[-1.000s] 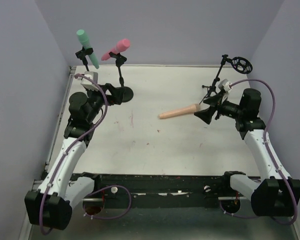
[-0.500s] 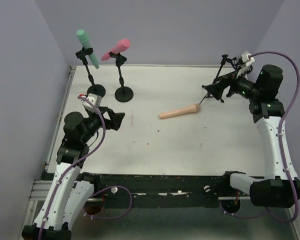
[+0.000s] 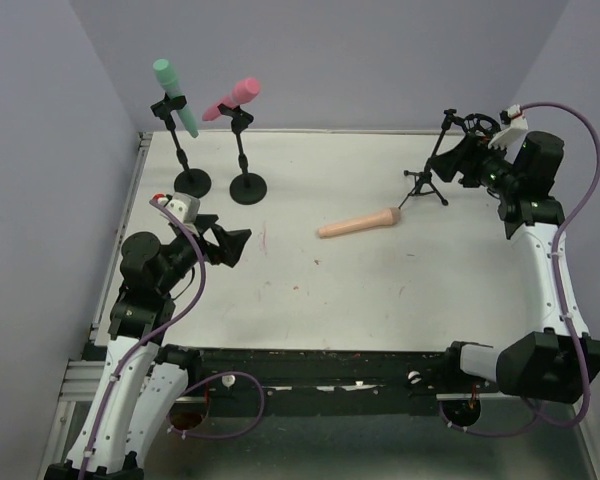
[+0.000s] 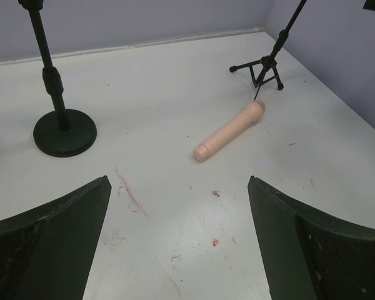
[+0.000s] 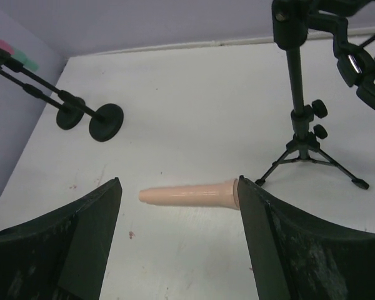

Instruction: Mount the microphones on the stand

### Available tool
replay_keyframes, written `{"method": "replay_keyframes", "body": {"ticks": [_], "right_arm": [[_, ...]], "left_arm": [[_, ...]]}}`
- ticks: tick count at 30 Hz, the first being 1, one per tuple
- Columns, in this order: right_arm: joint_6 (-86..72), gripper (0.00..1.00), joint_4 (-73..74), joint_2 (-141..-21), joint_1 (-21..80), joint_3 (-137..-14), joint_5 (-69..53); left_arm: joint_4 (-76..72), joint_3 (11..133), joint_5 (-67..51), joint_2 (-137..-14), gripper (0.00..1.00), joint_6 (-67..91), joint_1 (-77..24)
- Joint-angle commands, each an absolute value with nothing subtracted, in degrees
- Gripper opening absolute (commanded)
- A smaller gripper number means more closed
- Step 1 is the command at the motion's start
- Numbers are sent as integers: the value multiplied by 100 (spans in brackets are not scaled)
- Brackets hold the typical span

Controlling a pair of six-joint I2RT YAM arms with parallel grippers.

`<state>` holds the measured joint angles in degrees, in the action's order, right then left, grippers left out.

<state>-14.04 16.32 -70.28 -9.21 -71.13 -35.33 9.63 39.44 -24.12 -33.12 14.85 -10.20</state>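
1. Left gripper (image 3: 232, 247): hovers high over the table (image 3: 310, 300), well left of the peach-tan microphone (image 3: 358, 223) and slightly nearer the arm bases. Jaws spread wide, nothing between them. Faces that microphone, which shows ahead and a little right in the left wrist view.
2. Teal-green microphone (image 3: 174, 96) and pink microphone (image 3: 232, 98): sit clipped atop two round-base stands (image 3: 192, 183), far left of the peach-tan microphone and behind it. Look finished.
3. Peach-tan microphone itself: lies flat on the table, apart from both grippers. Long axis runs roughly left to right, wide end rightward, narrow end leftward and slightly nearer the bases.
4. Tripod stand (image 3: 423, 187): stands just right of and behind the peach-tan microphone's wide end, one foot just beside it; contact impossible to tell. Clip (image 3: 477, 124) on top holds nothing.
5. Right gripper (image 3: 460, 160): hangs raised, right of and behind the peach-tan microphone, close to the tripod's upper pole. Jaws apart, gripping nothing. Looks down on the microphone, seen lying crosswise between the fingers in the right wrist view.
6. Judged: shorter reach for the right arm, so likely a descent forward-left, with the fingers turned first to close across that long axis rather than along it.
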Motion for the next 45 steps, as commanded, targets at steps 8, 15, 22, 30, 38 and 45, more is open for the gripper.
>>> {"method": "replay_keyframes", "body": {"ticks": [8, 15, 22, 30, 38, 45], "right_arm": [[-529, 82, 63, -7681, -791, -6223, -2304], [254, 82, -1790, -8085, -510, -5547, -2119], [255, 82, -3137, -8727, -387, -5449, -1530], [439, 75, -3770, -9404, -185, -5757, -968], [562, 58, -4113, -9668, -9, -5827, -659], [668, 15, -4420, -9809, 0, -5801, -545]], "left_arm": [[1046, 3920, -2540, -3322, 98, 1529, -1002], [1055, 3902, -2496, -3366, 98, 1503, -1002], [1090, 3894, -2417, -3428, 98, 1450, -1002], [1090, 3894, -2400, -3481, 98, 1424, -993], [1081, 3894, -2408, -3498, 98, 1406, -993], [1099, 3894, -2399, -3489, 98, 1398, -993]]}}
